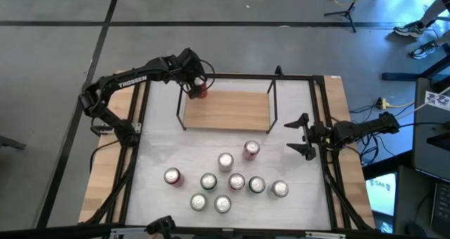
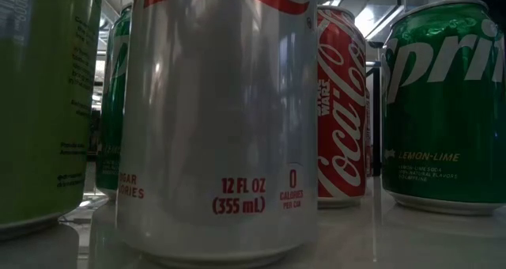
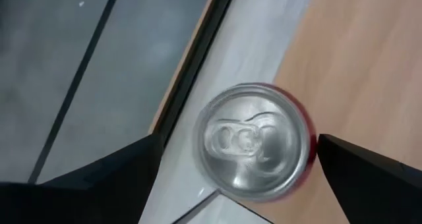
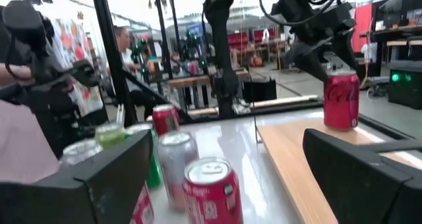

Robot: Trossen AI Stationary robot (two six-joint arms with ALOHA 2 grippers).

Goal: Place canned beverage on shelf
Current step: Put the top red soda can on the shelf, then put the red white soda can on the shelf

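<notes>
Red can [image 1: 200, 91] standing upright on the shelf [image 1: 232, 112] at its far left corner, directly beneath the left gripper [image 1: 195, 84]; its fingers [image 3: 99, 184] flank the can spread wide, apparently clear of it. Right gripper [image 1: 301, 135], fingers open and empty, waits beside the shelf's right end over the desk [image 1: 155, 151].

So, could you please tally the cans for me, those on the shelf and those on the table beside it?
Can on the shelf: 1
Cans on the table: 9
Total: 10 cans
</notes>
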